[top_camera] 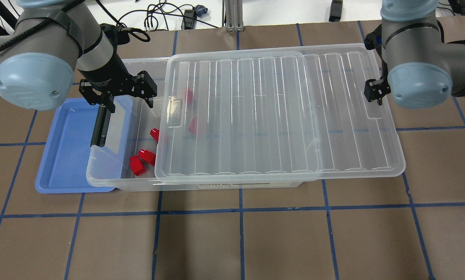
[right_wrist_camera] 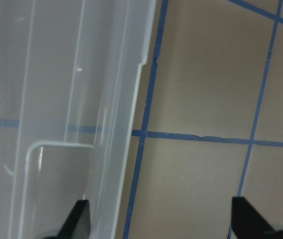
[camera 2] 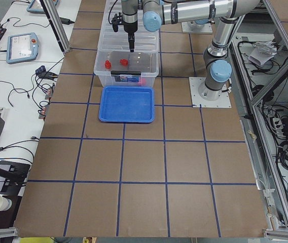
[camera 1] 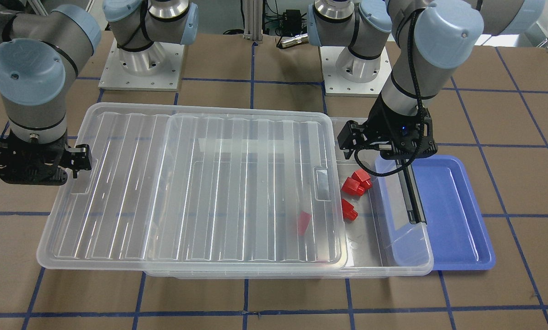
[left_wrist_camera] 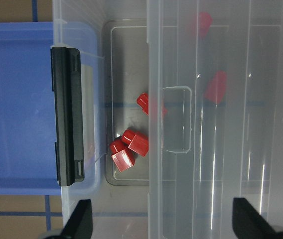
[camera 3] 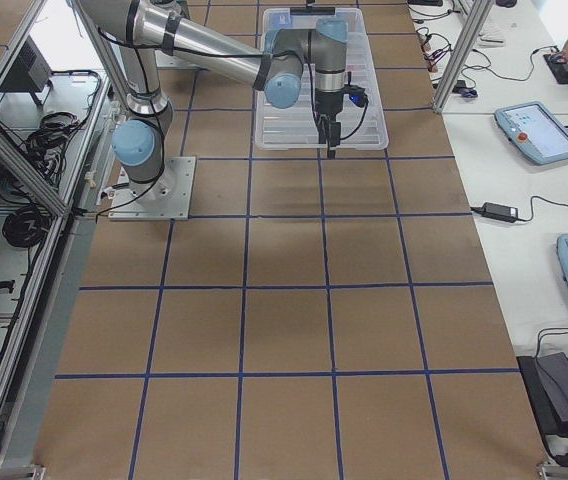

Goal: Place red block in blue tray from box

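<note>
Brown paper gridded with blue tape covers the table (top_camera: 236, 241), where 3 small bright red plastic blocks (left_wrist_camera: 138, 144) lie uncovered on the floor of the large clear plastic storage box (top_camera: 139, 183) near its black latch (left_wrist_camera: 67, 114), the ribbed clear lid (top_camera: 275, 116) sitting offset toward the right arm. 2 more red blocks (left_wrist_camera: 216, 87) show through the lid in the left wrist view, while the front-facing view shows only 1, and the shallow blue plastic tray (top_camera: 61, 155) lies at the latch end. Above the uncovered end the left gripper (left_wrist_camera: 161, 224) hovers with fingers spread wide, holding nothing, and the right gripper (right_wrist_camera: 161, 224) hangs likewise spread over the lid's far edge.
</note>
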Motion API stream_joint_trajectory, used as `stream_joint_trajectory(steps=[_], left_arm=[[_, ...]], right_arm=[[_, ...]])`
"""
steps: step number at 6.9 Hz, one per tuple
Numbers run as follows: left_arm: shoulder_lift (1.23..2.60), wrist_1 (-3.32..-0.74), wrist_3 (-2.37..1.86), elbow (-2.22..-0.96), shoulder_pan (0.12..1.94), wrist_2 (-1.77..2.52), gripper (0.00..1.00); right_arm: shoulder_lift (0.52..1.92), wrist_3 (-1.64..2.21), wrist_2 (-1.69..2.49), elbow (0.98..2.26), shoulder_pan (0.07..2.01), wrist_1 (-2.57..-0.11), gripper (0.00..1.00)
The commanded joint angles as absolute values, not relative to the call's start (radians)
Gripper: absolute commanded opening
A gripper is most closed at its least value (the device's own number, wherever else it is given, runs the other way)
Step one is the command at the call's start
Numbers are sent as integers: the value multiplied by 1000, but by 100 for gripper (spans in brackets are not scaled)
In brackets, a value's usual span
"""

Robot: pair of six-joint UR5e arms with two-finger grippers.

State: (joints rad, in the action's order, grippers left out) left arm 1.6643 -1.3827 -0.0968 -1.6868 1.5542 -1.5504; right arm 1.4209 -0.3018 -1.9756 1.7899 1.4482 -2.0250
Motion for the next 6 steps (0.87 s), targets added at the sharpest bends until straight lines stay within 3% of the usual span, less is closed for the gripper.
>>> stream_joint_trajectory(steps=[1,4,6], left_arm=[[1725,-1373,-163,-1687,1527,-1543,100],[1755,-1273,-187,-1718,1525,-1540,100],[1805,-1062,-265,-1839,1525,-1539,100]], right_arm=[[1424,-301,-1985,1792,1408,-2025,100],[1434,-289,-1970,1783,1408,-2020,100],[1462,-266,-1854,1690,1422,-1923,100]])
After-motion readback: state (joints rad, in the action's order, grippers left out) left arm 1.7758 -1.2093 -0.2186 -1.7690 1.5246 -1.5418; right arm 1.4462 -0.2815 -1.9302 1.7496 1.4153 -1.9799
